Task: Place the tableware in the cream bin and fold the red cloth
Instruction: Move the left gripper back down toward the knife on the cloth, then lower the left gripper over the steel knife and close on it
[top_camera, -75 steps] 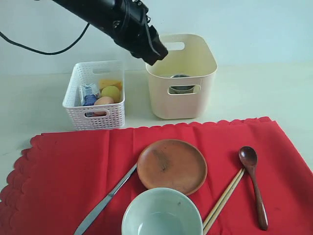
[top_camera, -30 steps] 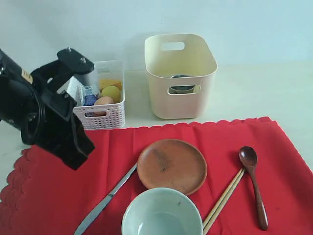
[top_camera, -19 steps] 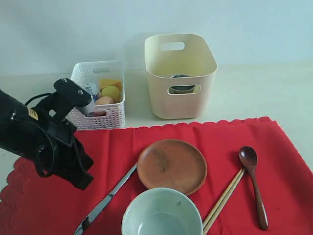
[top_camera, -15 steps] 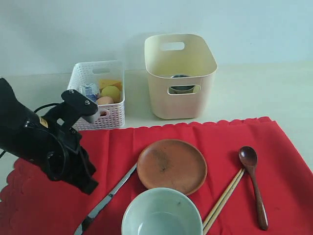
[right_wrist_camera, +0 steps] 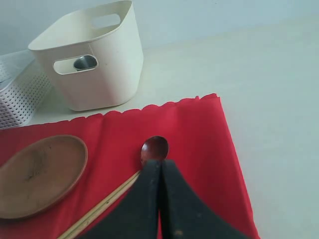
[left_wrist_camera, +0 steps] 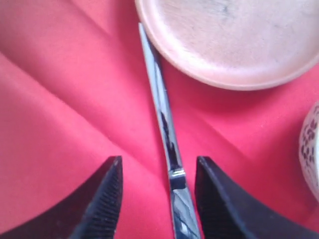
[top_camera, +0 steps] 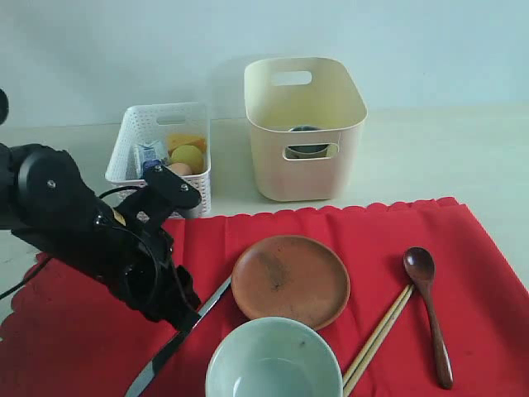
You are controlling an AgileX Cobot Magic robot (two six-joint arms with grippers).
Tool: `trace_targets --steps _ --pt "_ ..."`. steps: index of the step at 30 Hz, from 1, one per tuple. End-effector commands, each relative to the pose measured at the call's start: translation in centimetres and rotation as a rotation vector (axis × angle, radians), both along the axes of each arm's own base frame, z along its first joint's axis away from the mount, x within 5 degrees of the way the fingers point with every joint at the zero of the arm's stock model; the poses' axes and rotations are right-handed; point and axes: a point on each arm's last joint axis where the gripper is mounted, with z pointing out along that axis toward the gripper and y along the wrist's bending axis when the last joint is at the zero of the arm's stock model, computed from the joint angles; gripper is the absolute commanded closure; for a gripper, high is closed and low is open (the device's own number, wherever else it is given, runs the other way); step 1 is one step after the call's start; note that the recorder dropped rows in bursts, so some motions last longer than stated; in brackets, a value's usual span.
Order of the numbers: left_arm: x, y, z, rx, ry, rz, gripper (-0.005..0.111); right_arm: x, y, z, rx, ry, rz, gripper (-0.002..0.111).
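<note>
left gripper [left_wrist_camera: 158,162] parted, straddling the slim steel knife [left_wrist_camera: 160,99], which lies on the bright red scalloped cloth [left_wrist_camera: 60,99] just beside the round brown plate [left_wrist_camera: 234,40]; right gripper [right_wrist_camera: 160,167] closed.

Soft, even, bright light — shadows faint. The left wrist view is blurred: the knife [left_wrist_camera: 162,107] between the left gripper's [left_wrist_camera: 158,160] jaws carries a dark reflection and glint, the plate [left_wrist_camera: 224,40] beyond its tips looks washed out.
</note>
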Motion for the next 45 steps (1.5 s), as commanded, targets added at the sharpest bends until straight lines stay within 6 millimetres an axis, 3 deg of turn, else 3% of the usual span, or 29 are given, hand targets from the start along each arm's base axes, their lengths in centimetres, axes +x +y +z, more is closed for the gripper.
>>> trace_targets --steps 1,7,16,34,37,41,45 --pt "0.2 -1.0 -1.0 0.024 -0.036 -0.043 0.061 0.0 0.0 0.0 -0.004 -0.016 -0.005 0.108" --pt "0.7 -1.3 -2.3 0.041 -0.037 -0.042 0.061 0.0 0.0 0.0 -0.004 -0.016 -0.005 0.108" --pt "0.0 -3.0 -2.1 0.037 -0.040 -0.102 0.061 0.0 0.0 0.0 -0.006 -0.016 -0.005 0.108" --pt "0.1 -3.0 -4.4 0.085 0.004 -0.099 0.061 0.0 0.0 0.0 -0.004 -0.016 -0.005 0.108" --pt "0.1 -2.9 -4.4 0.087 0.003 -0.103 0.073 0.0 0.0 0.0 -0.004 -0.016 -0.005 0.108" --pt "0.2 -2.8 -4.5 0.114 -0.018 -0.144 0.106 0.0 0.0 0.0 -0.004 -0.016 -0.005 0.108" --pt "0.5 -3.0 -3.2 0.103 -0.052 -0.161 0.107 0.0 0.0 0.0 -0.004 -0.016 -0.005 0.108"
